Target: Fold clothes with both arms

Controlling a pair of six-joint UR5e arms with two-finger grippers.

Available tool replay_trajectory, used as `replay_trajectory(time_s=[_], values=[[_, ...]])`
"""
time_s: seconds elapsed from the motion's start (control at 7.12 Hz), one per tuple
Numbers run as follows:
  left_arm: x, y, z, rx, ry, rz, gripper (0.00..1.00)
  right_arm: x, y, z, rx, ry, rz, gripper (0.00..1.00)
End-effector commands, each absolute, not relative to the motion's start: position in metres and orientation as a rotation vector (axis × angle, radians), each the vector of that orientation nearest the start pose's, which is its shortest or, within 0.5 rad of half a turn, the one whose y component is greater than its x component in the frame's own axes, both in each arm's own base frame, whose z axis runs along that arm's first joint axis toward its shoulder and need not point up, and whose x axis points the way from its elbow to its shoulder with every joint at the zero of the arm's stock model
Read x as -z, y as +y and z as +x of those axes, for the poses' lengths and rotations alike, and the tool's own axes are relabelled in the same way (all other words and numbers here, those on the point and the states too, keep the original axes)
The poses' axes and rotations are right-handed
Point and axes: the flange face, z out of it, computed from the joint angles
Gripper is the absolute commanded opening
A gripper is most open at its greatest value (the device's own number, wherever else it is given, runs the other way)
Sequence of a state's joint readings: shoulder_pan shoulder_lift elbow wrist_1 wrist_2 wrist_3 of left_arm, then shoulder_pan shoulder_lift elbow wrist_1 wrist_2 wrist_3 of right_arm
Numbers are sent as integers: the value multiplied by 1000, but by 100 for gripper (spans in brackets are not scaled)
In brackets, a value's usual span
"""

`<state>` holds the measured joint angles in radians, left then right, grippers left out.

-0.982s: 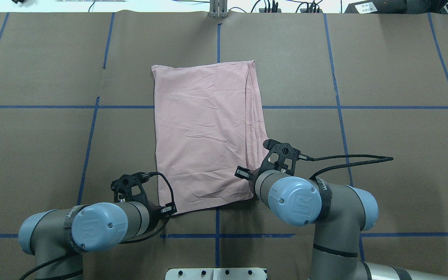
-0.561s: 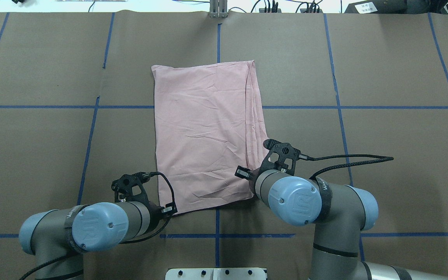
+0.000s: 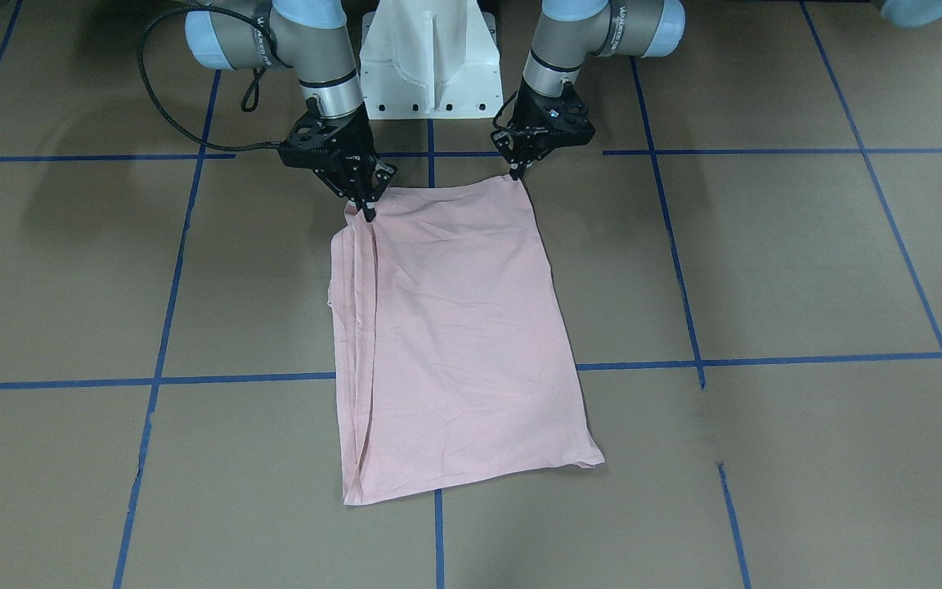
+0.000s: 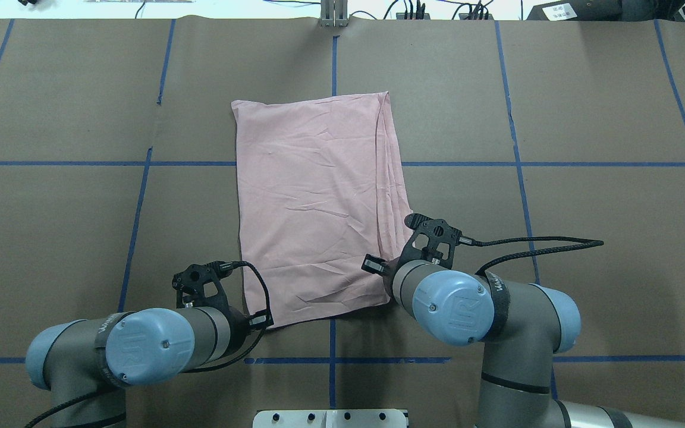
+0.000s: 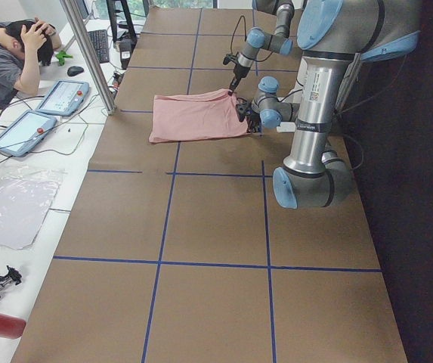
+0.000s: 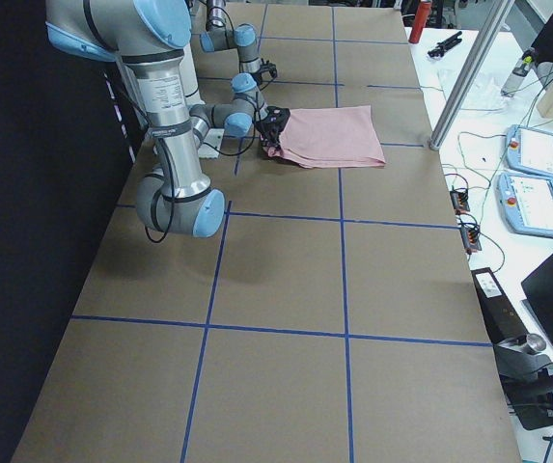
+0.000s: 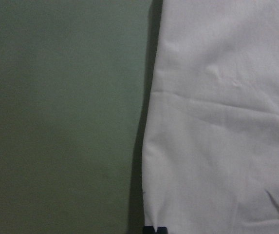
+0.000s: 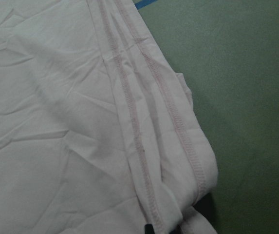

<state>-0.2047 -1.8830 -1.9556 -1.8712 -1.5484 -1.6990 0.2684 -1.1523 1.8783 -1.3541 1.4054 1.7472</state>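
Gripping for next fold, I judge. T-shirt (image 3: 455,327) lies flat on desk (image 3: 765,262), folded to rectangle, plain side up, short edge nearest base (image 3: 430,57). Have left arm (image 3: 553,49) and right arm (image 3: 328,65) at two base-side corners so edge lifts evenly, carries away from base. My right jaws clamped on stacked hems, catching all layers. My left jaws tips-down at other base-side corner; clamped or not, cannot tell. Risk: layer slipping out on lift.
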Motion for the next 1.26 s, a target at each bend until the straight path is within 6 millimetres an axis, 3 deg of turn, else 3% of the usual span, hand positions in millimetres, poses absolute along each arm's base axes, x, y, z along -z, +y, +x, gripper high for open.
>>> replay_trajectory(time_s=[0.0, 0.28, 0.42, 0.56, 0.7, 0.84, 1.12], values=[[-223, -239, 472, 210, 1046, 87, 0, -242, -284, -501, -472, -941, 187, 0], [-150, -220, 395, 157, 1088, 11, 0, -177, -226, -431, -397, -964, 145, 0], [-119, -217, 369, 159, 1112, 10, 0, -163, -213, -406, -379, -972, 132, 0], [-111, -222, 368, 167, 1117, 13, 0, -163, -213, -408, -379, -965, 133, 0], [-118, -232, 380, 176, 1086, 29, 0, -171, -213, -422, -374, -934, 132, 0], [-126, -258, 389, 142, 1040, 92, 0, -182, -218, -439, -369, -898, 146, 0], [-142, -331, 420, 173, 960, 172, 0, -181, -269, -461, -430, -851, 190, 0]])
